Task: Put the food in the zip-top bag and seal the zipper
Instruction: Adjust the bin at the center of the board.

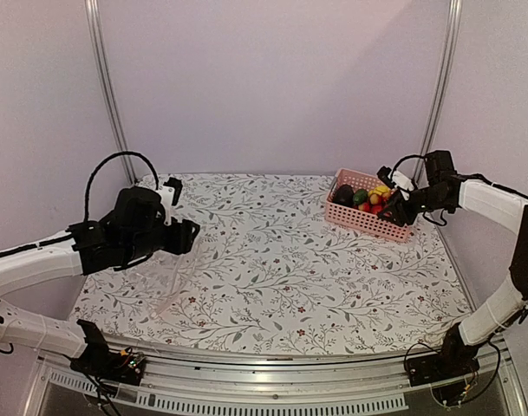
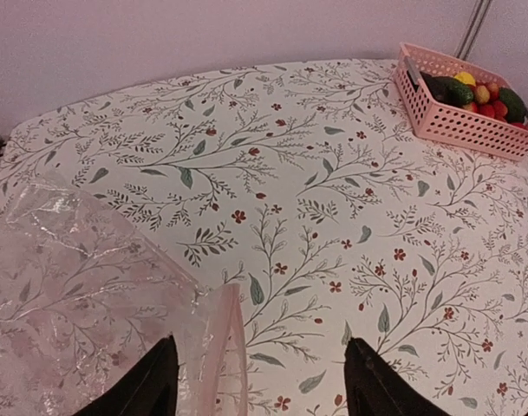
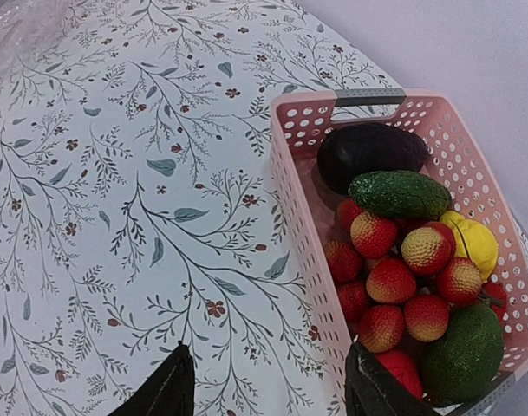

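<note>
Your left gripper [image 2: 259, 348] gapes empty over the limp, slippery bag [image 2: 81, 286] (pinch its edge, not the flat), your right gripper [image 3: 268, 354] likewise at the basket [image 3: 291, 165] of light, hard, roll-prone food [image 3: 392, 281]: grasp pieces across their middles.

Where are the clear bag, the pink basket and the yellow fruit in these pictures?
Bag [image 2: 73, 286]: left wrist view, middle of its crinkled plastic.
Basket [image 3: 300, 130]: right wrist view, its perforated end wall.
Yellow fruit [image 3: 476, 243]: right wrist view, its visible middle.
</note>
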`<state>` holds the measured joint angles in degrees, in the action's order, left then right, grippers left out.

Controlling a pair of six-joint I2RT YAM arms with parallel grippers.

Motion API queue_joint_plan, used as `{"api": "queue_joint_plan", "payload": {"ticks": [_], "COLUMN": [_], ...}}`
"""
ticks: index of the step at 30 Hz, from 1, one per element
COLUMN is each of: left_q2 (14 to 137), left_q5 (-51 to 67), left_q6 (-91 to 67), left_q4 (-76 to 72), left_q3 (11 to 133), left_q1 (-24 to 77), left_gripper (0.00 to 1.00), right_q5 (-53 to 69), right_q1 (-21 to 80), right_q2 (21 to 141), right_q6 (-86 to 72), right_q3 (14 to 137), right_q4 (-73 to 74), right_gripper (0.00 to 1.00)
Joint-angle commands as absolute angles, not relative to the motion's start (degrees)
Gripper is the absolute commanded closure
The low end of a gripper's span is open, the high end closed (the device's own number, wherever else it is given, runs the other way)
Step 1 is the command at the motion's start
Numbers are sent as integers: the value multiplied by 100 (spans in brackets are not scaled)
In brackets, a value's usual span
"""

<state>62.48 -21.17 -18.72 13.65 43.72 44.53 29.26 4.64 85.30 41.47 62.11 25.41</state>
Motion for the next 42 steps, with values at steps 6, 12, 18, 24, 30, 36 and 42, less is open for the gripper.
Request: {"api": "queue_joint_plan", "payload": {"ticks": [6, 12, 18, 24, 30, 36, 42], "left_q2": [6769, 7157, 7317, 7298, 7040, 6663, 6565], "left_q5": [-1794, -1689, -1585, -1572, -1568, -1912, -2343], "left_q6": [-2120, -2033, -2008, -1928, -2058, -2135, -1844], "left_q4": [1399, 1182, 1003, 880, 896, 1627, 2416], "left_q3": [4587, 4875, 5068, 5145, 5125, 5159, 5110], "left_q1": [4621, 4756, 4990, 5062, 5104, 5104, 5104], "left_gripper": [34, 33, 32, 32, 32, 29, 29], "right_q5": [2239, 1817, 1506, 1732, 2859, 2448, 2281], "right_q1": [537, 562, 637, 1211, 1790, 1411, 577], "right_q2": [9763, 10298, 10451, 9821, 9142, 8804, 8944], "right_q6": [4381, 4427, 4325, 4161, 3531, 3054, 2699], "right_q3": [7315, 7498, 7247, 6719, 6610, 6860, 7378], "right_q4": [3002, 3012, 3114, 3615, 4318, 4213, 3806], "right_gripper": [48, 48, 47, 50, 47, 40, 45]}}
